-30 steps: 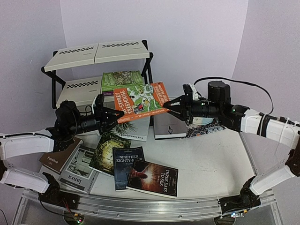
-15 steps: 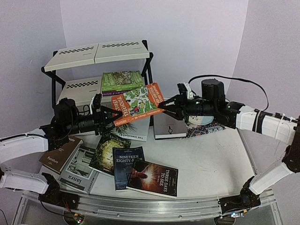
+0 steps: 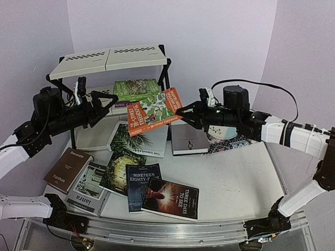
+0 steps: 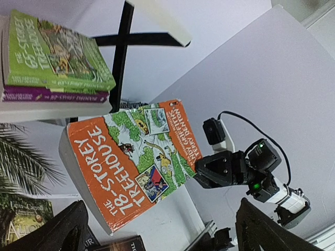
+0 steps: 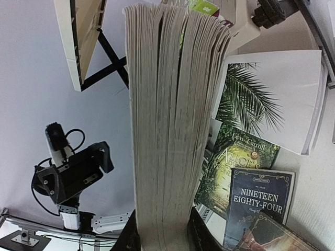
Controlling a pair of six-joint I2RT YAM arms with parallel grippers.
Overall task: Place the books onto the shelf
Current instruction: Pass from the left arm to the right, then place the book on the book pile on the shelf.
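Lilac-walled counter [image 3: 235, 183]: reaching leftward from frame right, the right gripper [image 3: 182, 111] clamps one orange book [image 3: 152, 112] mid-frame before the shelf [image 3: 104, 58]; the left gripper [image 3: 111, 102], raised at frame left, stands wide open. Eight books [image 3: 142, 185] lie on the counter, two on the shelf.
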